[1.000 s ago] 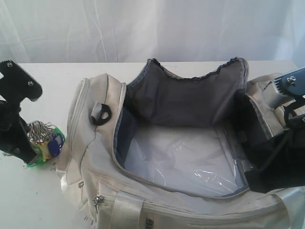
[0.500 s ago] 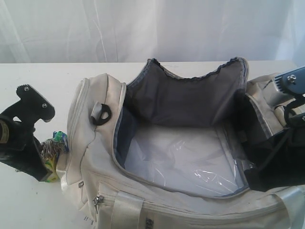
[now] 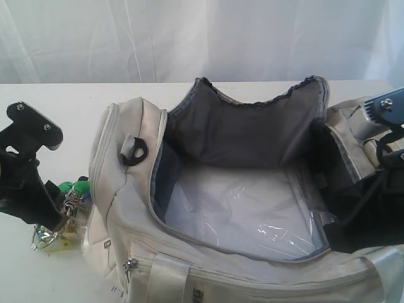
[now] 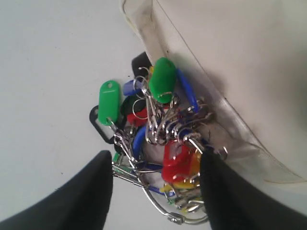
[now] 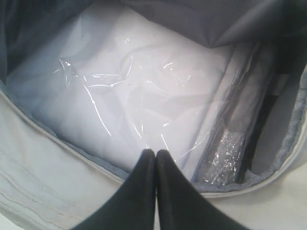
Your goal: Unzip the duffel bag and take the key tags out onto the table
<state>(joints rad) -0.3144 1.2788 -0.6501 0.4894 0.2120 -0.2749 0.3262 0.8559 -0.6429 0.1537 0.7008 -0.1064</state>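
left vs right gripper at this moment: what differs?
Jaws: the left gripper is open, its fingers spread either side of the key tags. The right gripper is shut, fingers pressed together on nothing.
Place: the left gripper is low over the table beside the duffel bag. The right gripper is at the bag's open mouth, over the plastic-wrapped white padding.
Shared: both have black fingers, and neither grips anything.
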